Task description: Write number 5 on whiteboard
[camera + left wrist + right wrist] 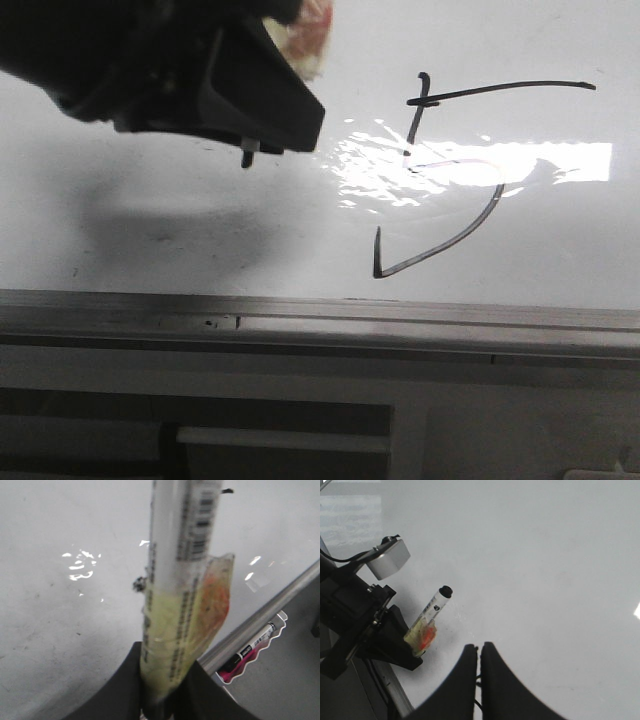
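A hand-drawn number 5 (450, 175) in thin black marker sits on the right half of the whiteboard (150, 180), its long top bar running toward the right edge, a short stem dropping into a patch of glare, and its bowl sweeping down to a sharp point near the grey edge rail (320, 318) along the board's near side. Faint grey smudges mark the glossy surface to the left of the figure. Up and to the left of the numeral, well apart from it, the left gripper (417, 650) hangs over the board, its black jaws clamped on a marker (185, 580) whose white barrel carries a barcode label and a wrap of yellowish tape with an orange patch; its black tip (445, 590) points out over the board. Past the rail, in the left wrist view, another black-capped marker (252, 645) lies in a pink-edged tray (260, 652). The right gripper (477, 655) is poised over the marked whiteboard, its dark jaws pressed almost together with nothing between them. The left arm's wrist camera (390, 560), a small grey box, rides above its jaws.
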Controlling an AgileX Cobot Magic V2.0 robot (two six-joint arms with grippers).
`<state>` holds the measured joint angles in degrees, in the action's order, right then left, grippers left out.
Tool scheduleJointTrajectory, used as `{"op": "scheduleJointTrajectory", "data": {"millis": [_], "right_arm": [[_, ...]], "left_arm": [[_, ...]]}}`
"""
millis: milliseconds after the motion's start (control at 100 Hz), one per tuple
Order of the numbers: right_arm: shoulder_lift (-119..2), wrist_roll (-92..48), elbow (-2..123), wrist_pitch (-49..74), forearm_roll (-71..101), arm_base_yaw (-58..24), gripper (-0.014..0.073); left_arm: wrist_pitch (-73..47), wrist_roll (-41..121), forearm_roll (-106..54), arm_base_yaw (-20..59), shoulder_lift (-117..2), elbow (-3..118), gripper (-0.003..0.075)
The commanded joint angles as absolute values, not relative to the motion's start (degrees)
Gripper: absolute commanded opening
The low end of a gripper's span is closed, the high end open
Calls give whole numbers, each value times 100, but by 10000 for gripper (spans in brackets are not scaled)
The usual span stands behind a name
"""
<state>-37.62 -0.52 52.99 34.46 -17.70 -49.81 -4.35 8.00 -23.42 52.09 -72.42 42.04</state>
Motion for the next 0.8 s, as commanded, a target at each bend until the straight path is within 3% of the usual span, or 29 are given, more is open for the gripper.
{"op": "scheduleJointTrajectory", "data": {"millis": [0, 340, 790], "right_arm": [[-3640, 0, 5405, 3338, -1856, -4937, -62], [-3536, 235, 5405, 3772, -1738, -4937, -62], [-3536, 235, 5385, 3765, -1728, -4937, -62]], "left_arm": [[281, 670, -2544, 5193, -7435, 4356, -20], [647, 670, -3613, 5135, -8186, 4356, -20], [362, 702, -3465, 4777, -8116, 4356, -20]]}}
